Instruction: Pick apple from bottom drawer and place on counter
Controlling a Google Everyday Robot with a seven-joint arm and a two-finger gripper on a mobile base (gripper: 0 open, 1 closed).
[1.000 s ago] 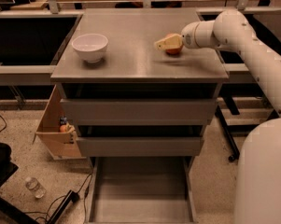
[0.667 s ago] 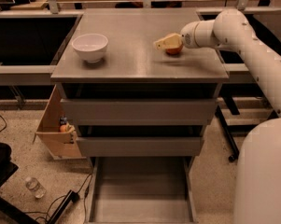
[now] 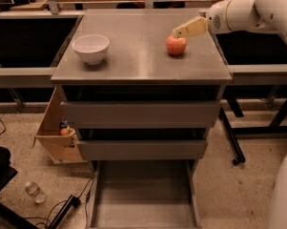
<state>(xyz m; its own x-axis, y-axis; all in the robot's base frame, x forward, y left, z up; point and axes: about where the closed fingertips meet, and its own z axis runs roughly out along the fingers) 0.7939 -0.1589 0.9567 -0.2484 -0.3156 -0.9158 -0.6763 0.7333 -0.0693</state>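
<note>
The apple (image 3: pixel 176 46), red-orange with a paler patch, rests on the grey counter (image 3: pixel 138 61) towards its right back part. My gripper (image 3: pixel 180 32) hangs just above and slightly right of the apple, clear of it, with its tan fingers (image 3: pixel 193 27) open and empty. The white arm reaches in from the upper right. The bottom drawer (image 3: pixel 143 194) is pulled out near the floor and its grey floor is bare.
A white bowl (image 3: pixel 90 48) stands on the counter's left side. Two upper drawers (image 3: pixel 140 112) are pushed in. A cardboard box (image 3: pixel 52 135) holding a small orange item leans left of the cabinet. A plastic bottle (image 3: pixel 34 191) and cables lie on the floor.
The gripper has lifted up and to the right. The apple still sits free on the counter.
</note>
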